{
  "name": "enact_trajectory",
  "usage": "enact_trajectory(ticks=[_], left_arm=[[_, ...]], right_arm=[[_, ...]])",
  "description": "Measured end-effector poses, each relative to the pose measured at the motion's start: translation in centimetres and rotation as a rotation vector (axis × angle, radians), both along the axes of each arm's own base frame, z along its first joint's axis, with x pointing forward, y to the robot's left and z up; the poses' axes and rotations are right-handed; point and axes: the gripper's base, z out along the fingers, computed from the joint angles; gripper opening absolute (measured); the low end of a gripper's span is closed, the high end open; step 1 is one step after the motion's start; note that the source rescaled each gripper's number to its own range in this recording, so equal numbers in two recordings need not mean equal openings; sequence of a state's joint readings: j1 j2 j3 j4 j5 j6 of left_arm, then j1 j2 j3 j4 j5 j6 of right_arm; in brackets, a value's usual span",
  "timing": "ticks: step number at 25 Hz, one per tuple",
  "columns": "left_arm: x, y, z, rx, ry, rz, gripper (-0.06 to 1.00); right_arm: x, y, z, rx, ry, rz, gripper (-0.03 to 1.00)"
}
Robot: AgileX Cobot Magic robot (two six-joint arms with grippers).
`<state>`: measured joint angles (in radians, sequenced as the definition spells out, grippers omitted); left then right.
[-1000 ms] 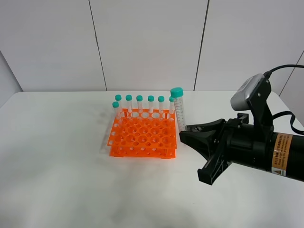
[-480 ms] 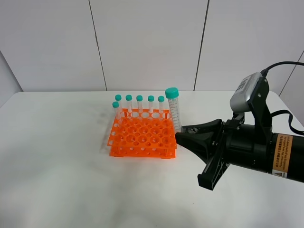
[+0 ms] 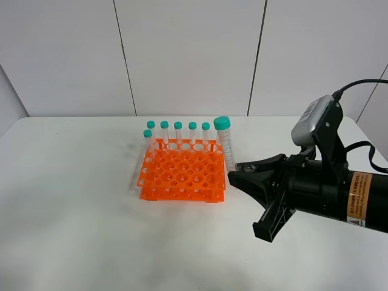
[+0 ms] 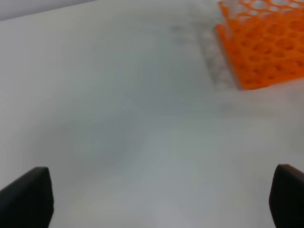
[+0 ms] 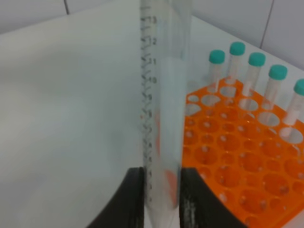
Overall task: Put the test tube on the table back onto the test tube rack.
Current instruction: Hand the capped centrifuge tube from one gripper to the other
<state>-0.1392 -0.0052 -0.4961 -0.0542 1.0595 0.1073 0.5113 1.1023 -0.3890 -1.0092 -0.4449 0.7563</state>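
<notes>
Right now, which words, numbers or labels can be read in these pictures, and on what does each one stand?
"13", "12", "11": faint scale numbers on the test tube; the lower ones are blurred.
Too small to read: the print on the orange label on the right arm.
No other text shows.

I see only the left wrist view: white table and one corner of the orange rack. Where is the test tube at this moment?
Observer: The right gripper holds the test tube upright, jaws shut on its lower part.
Operator: Is it already in a hole?
Observer: No. In the high view it is just beside the right edge of the test tube rack, near the far corner.
Operator: Are any holes free?
Observer: Yes. The other capped tubes stand mostly in the far row; the near rows are empty.
</notes>
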Motion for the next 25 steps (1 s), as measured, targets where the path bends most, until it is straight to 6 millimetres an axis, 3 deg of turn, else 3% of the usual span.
enact_trajectory(ticks=[10, 15, 19, 25], left_arm=[[-0.3, -0.4, 0.7, 0.112, -0.086, -0.273, 1.00], [-0.3, -1.6, 2.7, -0.022, -0.213, -0.422, 1.00], [1.7, -2.5, 3.8, -0.079, -0.231, -0.474, 1.00], [6.1, -4.4, 4.6, -0.016, -0.239, -0.499, 1.00]], right_arm=[[0.2, -0.2, -0.2, -0.023, 0.012, -0.033, 0.02], [0.3, -0.4, -0.3, -0.037, 0.018, -0.049, 0.02], [0.3, -0.4, -0.3, -0.038, 0.018, -0.049, 0.02], [0.3, -0.4, -0.4, -0.038, 0.020, -0.050, 0.02]])
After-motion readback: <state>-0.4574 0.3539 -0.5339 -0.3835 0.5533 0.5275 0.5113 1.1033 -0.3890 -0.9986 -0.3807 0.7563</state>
